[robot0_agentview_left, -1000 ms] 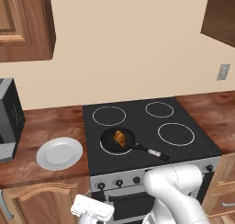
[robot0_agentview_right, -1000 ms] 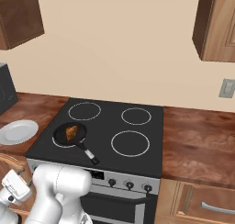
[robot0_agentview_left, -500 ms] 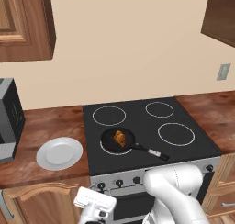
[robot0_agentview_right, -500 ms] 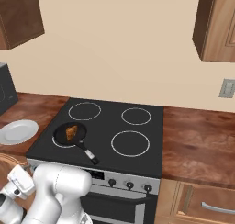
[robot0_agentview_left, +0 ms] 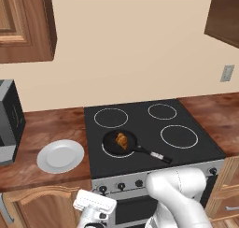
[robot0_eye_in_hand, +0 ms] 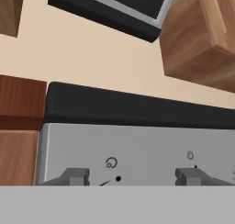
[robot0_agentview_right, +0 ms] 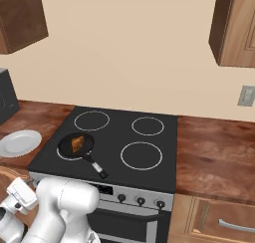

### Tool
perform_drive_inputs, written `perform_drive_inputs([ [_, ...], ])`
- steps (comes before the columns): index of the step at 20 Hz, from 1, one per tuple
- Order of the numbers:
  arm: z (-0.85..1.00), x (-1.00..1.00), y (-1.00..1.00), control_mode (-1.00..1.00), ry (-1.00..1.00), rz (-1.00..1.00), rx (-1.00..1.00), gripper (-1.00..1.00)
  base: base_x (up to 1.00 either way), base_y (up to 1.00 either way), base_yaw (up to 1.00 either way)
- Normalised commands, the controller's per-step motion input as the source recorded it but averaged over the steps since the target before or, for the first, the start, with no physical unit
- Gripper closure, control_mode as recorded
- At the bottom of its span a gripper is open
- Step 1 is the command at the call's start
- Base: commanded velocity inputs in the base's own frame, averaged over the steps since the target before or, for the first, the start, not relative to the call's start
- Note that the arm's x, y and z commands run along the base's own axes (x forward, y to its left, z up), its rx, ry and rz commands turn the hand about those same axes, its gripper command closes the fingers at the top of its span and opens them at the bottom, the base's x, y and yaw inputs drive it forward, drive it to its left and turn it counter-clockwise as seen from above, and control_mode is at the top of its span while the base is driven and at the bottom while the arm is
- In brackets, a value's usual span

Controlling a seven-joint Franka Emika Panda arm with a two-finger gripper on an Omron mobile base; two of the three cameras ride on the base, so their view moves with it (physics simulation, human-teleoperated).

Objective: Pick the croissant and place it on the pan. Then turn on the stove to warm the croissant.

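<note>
On the stove point(robot0_agentview_left: 186, 150), at its front-left burner, I see the pan point(robot0_agentview_left: 112, 144) with its long handle pointing toward the front right; the croissant point(robot0_agentview_left: 122, 140) lies inside it, its long axis too small to judge; my gripper point(robot0_eye_in_hand: 131, 176) faces the silver knob panel, fingertips apart with nothing between them, the knobs cut off below; the hand has risen since a second ago.

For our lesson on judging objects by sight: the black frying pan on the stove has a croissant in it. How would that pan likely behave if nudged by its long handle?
The pan would probably pivot rather than slide straight, since its handle sticks far out sideways. On the smooth glass stove it may skid easily. The croissant lies loose inside and could shift.
</note>
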Motion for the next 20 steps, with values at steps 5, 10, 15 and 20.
perform_drive_inputs([
  [5,-0.23,0.51,-0.85,-1.0,0.0,0.14,0.07,-1.0,0.0,0.0,0.0],
  [10,-0.34,0.47,-0.66,-1.0,0.01,0.17,0.07,1.0,0.0,0.0,0.0],
  [15,-0.4,0.39,-0.63,-1.0,0.02,0.18,0.09,1.0,0.0,0.0,0.0],
  [20,-0.61,0.16,-0.91,-1.0,0.06,0.19,0.13,1.0,0.0,0.0,0.0],
])
